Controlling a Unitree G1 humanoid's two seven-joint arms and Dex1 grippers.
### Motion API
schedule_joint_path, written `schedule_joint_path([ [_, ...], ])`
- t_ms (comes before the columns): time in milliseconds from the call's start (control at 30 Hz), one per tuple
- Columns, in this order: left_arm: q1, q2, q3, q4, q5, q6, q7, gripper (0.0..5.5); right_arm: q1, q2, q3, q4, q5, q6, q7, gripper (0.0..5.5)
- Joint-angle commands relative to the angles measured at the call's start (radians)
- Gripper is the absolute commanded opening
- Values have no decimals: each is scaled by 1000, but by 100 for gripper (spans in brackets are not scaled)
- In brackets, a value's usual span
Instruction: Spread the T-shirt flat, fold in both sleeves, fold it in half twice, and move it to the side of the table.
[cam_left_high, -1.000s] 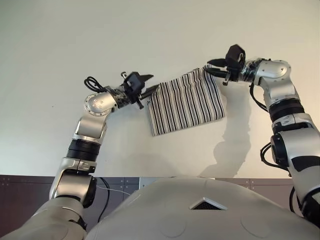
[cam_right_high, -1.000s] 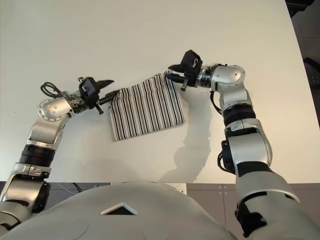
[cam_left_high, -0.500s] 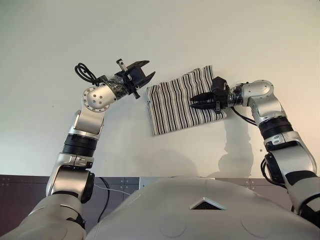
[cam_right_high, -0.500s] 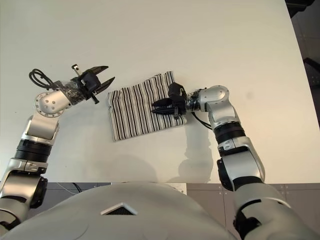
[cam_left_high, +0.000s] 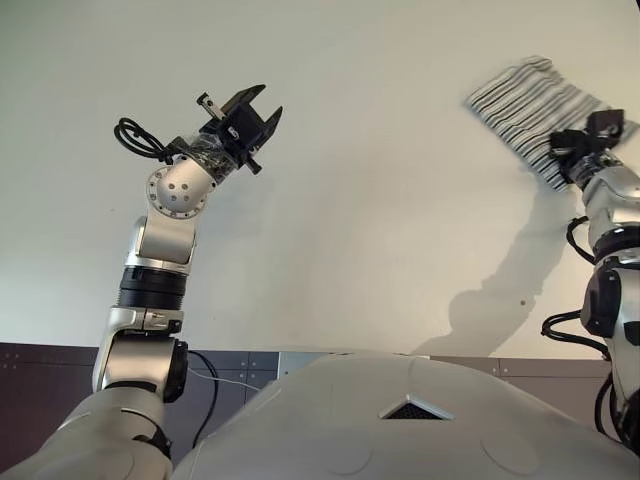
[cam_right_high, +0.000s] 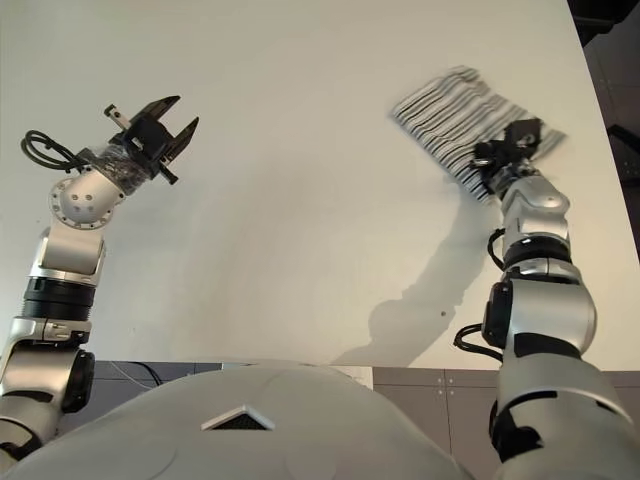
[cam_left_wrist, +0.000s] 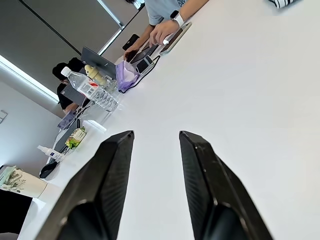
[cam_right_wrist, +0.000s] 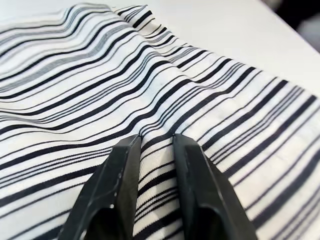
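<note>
Black fingers (cam_right_wrist: 120, 170) of the right pincer (cam_right_wrist: 156, 139) are almost together. A little ridge of striped cloth sits between the tips. The pincer is sliding the shirt (cam_right_high: 450, 105) and rests on top of it.

The shirt is black and white with thin stripes. It is folded into a small, flat bundle. Some soft wrinkles run across the cloth near the pincer. The bundle lies on the white table (cam_right_high: 300, 200), far out on the robot's right side, near the table's right edge. It sits at a slant, with one corner pointing away from the robot. The right arm is stretched out to that side.

The left pincer (cam_right_high: 180, 112) is well apart from the shirt, over on the robot's left. It is lifted up above the table and points away from the robot. Its two black fingers (cam_left_wrist: 117, 165) are wide apart, and nothing is between them.

Far down the table, past the left pincer, a water bottle (cam_left_wrist: 87, 85) stands beside a laptop (cam_left_wrist: 97, 56).
</note>
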Motion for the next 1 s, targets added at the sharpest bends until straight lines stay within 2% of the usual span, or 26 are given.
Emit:
schedule_joint_path([
  [33,24,-14,-18,-27,30,8,18,168,178,138,-195,99,142,169,-222,114],
  [133,37,-32,-17,-35,35,16,37,168,181,203,-240,68,164,150,-275,114],
  [267,51,-61,-13,-58,33,14,71,168,151,186,-229,-25,110,22,-291,114],
  [400,96,-178,101,-216,-63,42,217,168,194,178,-114,-482,-70,-277,-287,114],
  [467,130,-247,136,-310,-90,79,292,168,224,188,-54,-705,-151,-299,-295,114],
  [600,189,-392,154,-424,-141,181,413,168,295,291,123,-1057,-205,-181,-241,114],
  [767,210,-471,76,-316,-70,212,472,168,327,418,227,-1090,-198,-1,-230,114],
  [1000,105,-524,31,-34,-18,132,538,168,257,465,177,-877,-211,15,-272,114],
])
